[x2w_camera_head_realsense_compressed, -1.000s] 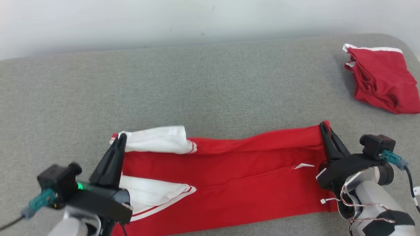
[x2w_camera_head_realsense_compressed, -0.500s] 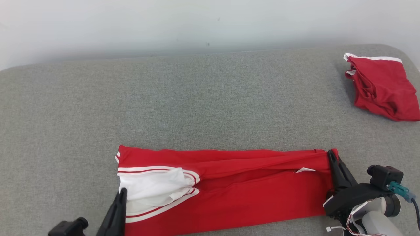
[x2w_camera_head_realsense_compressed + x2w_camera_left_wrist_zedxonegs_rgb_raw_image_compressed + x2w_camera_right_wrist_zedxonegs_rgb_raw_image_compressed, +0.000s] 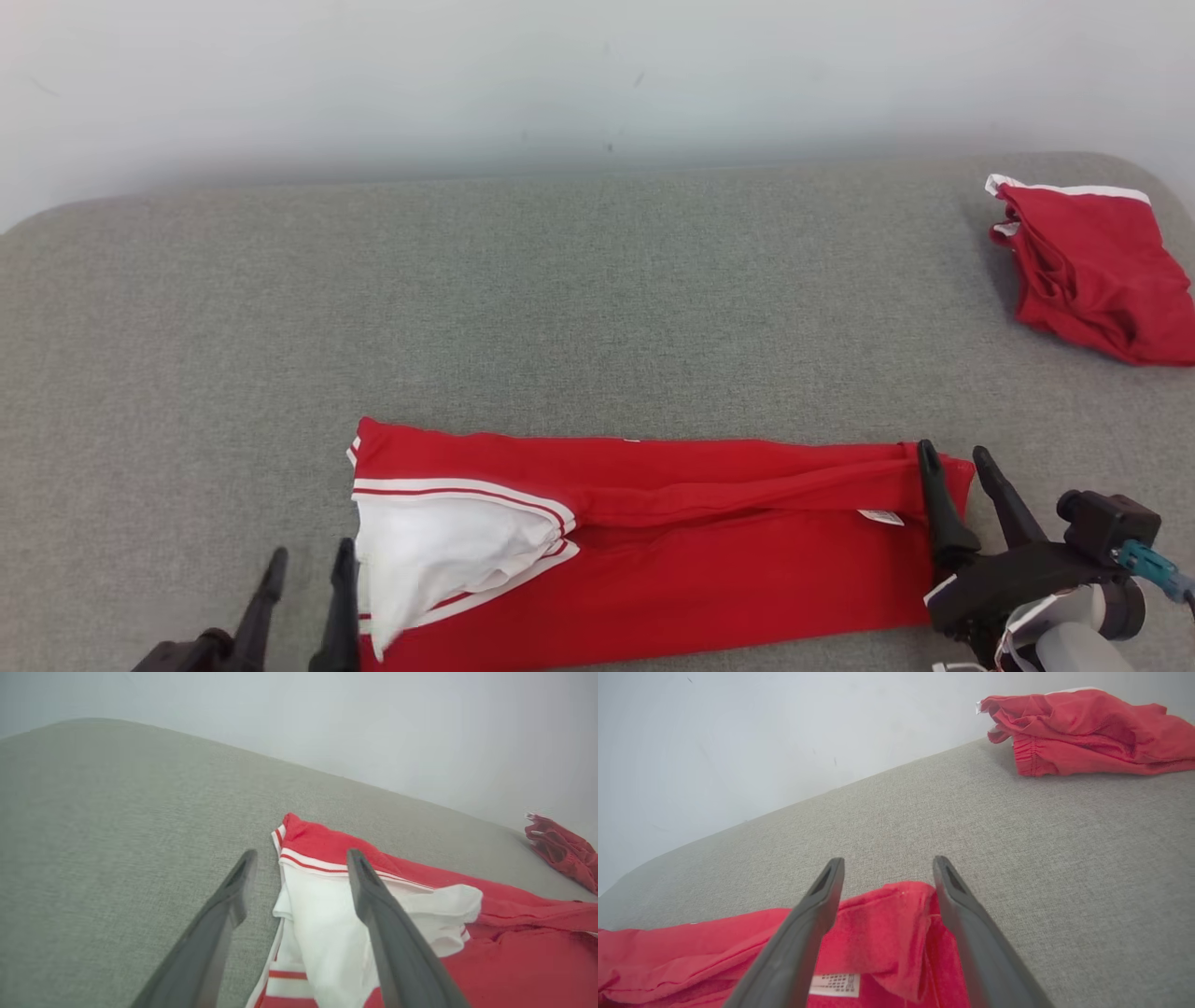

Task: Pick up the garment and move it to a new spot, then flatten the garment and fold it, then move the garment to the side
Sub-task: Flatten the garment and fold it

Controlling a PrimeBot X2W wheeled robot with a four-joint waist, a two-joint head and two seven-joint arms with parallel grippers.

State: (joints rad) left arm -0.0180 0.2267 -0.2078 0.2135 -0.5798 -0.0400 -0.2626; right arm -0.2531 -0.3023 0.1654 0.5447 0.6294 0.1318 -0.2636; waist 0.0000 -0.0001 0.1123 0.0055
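Note:
The garment [image 3: 709, 551] is a red top with white sleeves and red-and-white trim, folded into a long band across the near part of the grey surface. Its white sleeve end [image 3: 327, 933] lies at the left, its label end [image 3: 878, 933] at the right. My left gripper [image 3: 310, 571] stands open at the sleeve end, one finger over the white cloth [image 3: 299, 858], holding nothing. My right gripper [image 3: 960, 464] stands open over the red right-hand corner [image 3: 887, 865], its fingers apart above the fabric.
A second red garment [image 3: 1092, 271] with a white band lies bunched at the far right [image 3: 1087, 728] of the grey padded surface [image 3: 560, 308]. A pale wall runs behind it. The surface's rounded edges show at both far corners.
Both grippers have opened and let go of the garment's far edge, which now lies folded toward the near side. The head camera has tilted, shifting the whole picture downward.

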